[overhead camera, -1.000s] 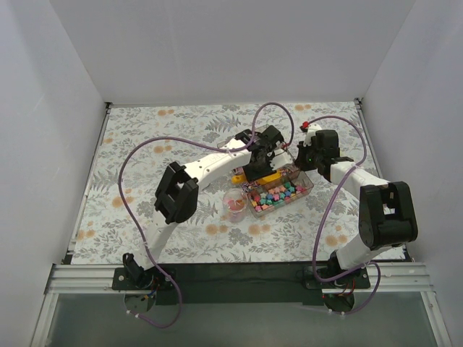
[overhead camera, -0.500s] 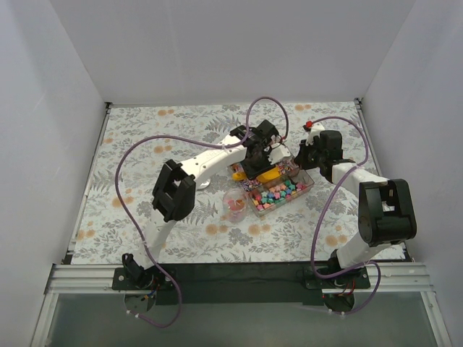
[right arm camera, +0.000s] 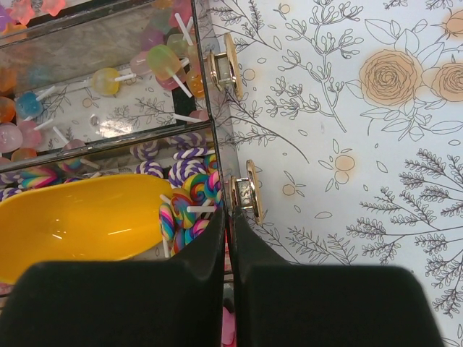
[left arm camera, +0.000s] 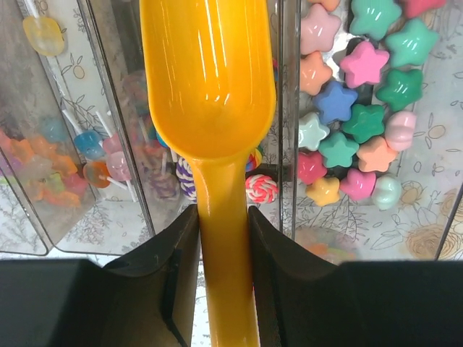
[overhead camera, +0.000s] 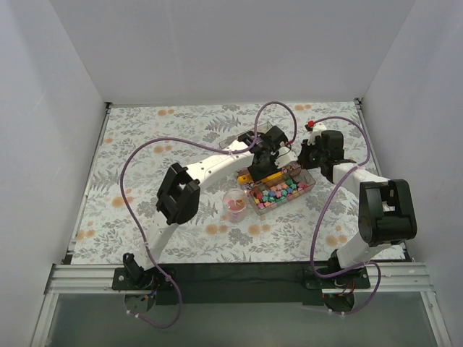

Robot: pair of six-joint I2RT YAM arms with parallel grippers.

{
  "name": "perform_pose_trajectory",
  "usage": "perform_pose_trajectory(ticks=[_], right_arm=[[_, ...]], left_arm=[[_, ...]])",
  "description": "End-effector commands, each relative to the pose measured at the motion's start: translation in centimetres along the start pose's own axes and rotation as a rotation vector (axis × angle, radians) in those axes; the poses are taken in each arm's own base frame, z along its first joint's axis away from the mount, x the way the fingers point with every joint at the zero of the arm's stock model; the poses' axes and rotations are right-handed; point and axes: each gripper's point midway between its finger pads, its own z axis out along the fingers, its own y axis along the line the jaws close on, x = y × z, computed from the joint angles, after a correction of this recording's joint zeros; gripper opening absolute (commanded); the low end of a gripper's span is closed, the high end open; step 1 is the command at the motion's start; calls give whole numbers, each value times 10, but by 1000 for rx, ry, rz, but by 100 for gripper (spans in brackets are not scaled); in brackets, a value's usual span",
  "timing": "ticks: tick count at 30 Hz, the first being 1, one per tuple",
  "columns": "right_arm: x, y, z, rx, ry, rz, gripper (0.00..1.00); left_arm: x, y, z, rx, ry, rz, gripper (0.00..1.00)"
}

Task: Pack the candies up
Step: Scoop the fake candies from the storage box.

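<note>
Many candies (left arm camera: 365, 123) just beyond left gripper (left arm camera: 223, 217) clamping scoop (left arm camera: 210, 87) handle; right gripper (right arm camera: 228, 224) pinched closed.

Orange-yellow scoop (left arm camera: 208, 79); pastel star candies (left arm camera: 362, 123) (pink, teal, blue); white floral-print tablecloth (right arm camera: 347, 144).

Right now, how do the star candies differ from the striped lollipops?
The star candies are star-shaped, each one plain colour; the striped lollipops are round multicoloured swirls. The lollipops have white sticks; the star candies none. The lollipops lie under the orange scoop; the star candies in the next compartment. Both sit in one clear box.
</note>
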Motion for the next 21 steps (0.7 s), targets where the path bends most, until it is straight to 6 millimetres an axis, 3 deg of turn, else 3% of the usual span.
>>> perform_pose_trajectory(ticks=[1, 2, 3, 4, 6, 10, 15, 20, 21], right_arm=[[20, 55, 2, -206, 54, 68, 1], [22, 56, 3, -216, 60, 68, 1], [23, 57, 3, -225, 65, 72, 1], [25, 60, 3, -238, 71, 74, 1], [26, 65, 4, -275, 78, 81, 1], [30, 76, 4, -338, 97, 85, 1], [46, 73, 7, -329, 136, 102, 1], [63, 69, 13, -324, 175, 113, 1], [64, 69, 13, -325, 179, 115, 1]], left_arm=[[-77, -52, 6, 234, -362, 28, 0], [-77, -53, -5, 274, -396, -2, 0], [-82, -38, -13, 266, -459, -28, 0], [-65, -42, -3, 291, -437, -48, 0], [-70, -32, -18, 285, -518, -52, 0], [-58, -33, -12, 298, -505, -43, 0], [-44, -30, -6, 286, -484, -41, 0], [-35, -17, -19, 224, -525, -23, 0], [-25, -18, -13, 224, -510, -28, 0]])
